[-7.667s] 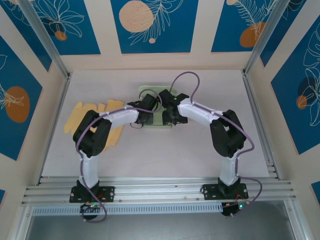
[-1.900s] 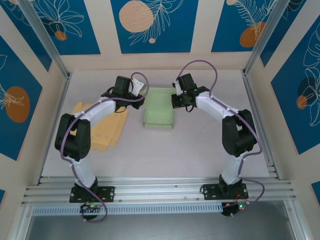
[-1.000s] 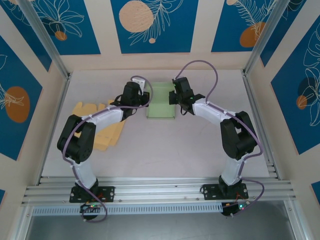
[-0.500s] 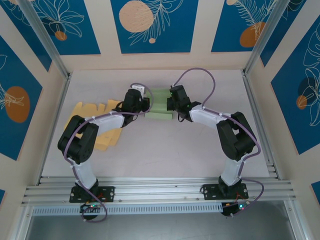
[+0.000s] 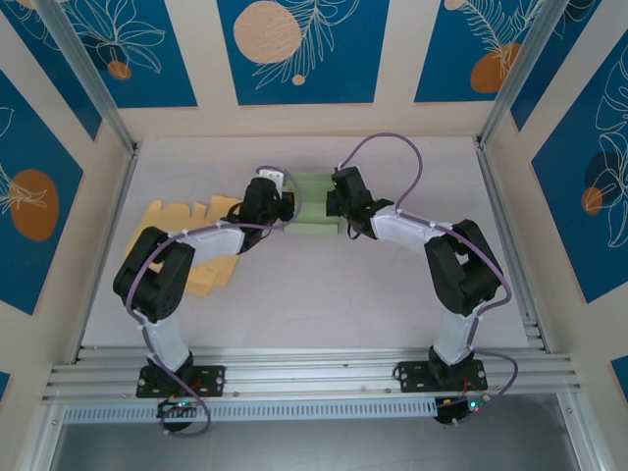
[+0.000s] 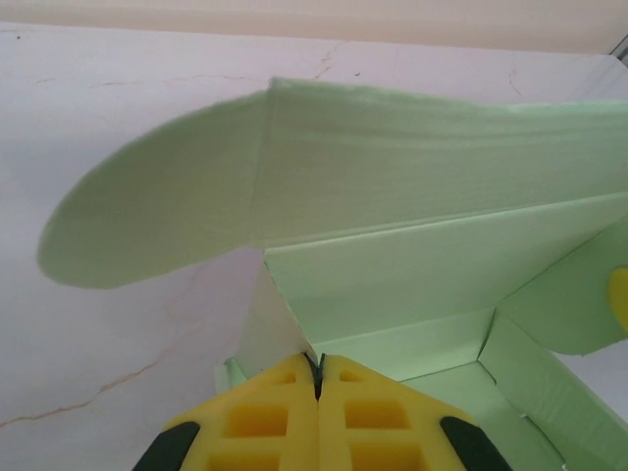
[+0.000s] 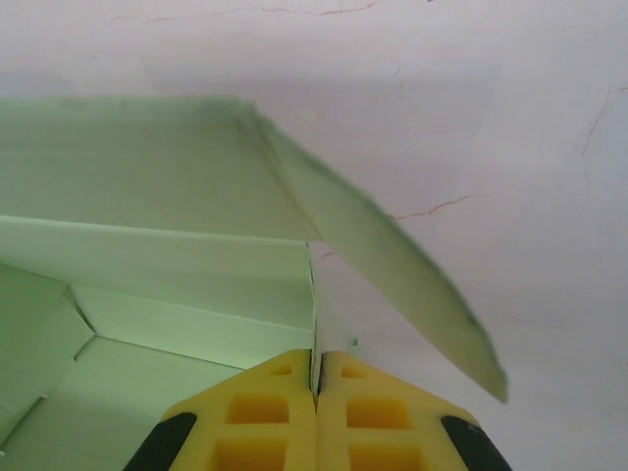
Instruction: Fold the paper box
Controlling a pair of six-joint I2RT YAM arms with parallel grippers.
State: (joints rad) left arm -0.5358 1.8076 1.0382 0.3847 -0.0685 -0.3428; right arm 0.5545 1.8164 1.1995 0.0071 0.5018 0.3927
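Observation:
The pale green paper box stands at the middle back of the table, partly formed, with its walls raised. My left gripper is shut on the box's left side wall, the thin card pinched between its yellow fingers. My right gripper is shut on the right side wall in the same way. The lid panel leans up behind the box, with a rounded flap at its left end and another flap at its right end.
Several flat yellow paper blanks lie on the table left of the box, under my left arm. An aluminium rail runs along the near edge, and patterned walls close in the back and both sides.
Over the last second both grippers drew toward the near side with the box between them, and the box stood up shorter and squarer. In the last half second nothing visibly moved.

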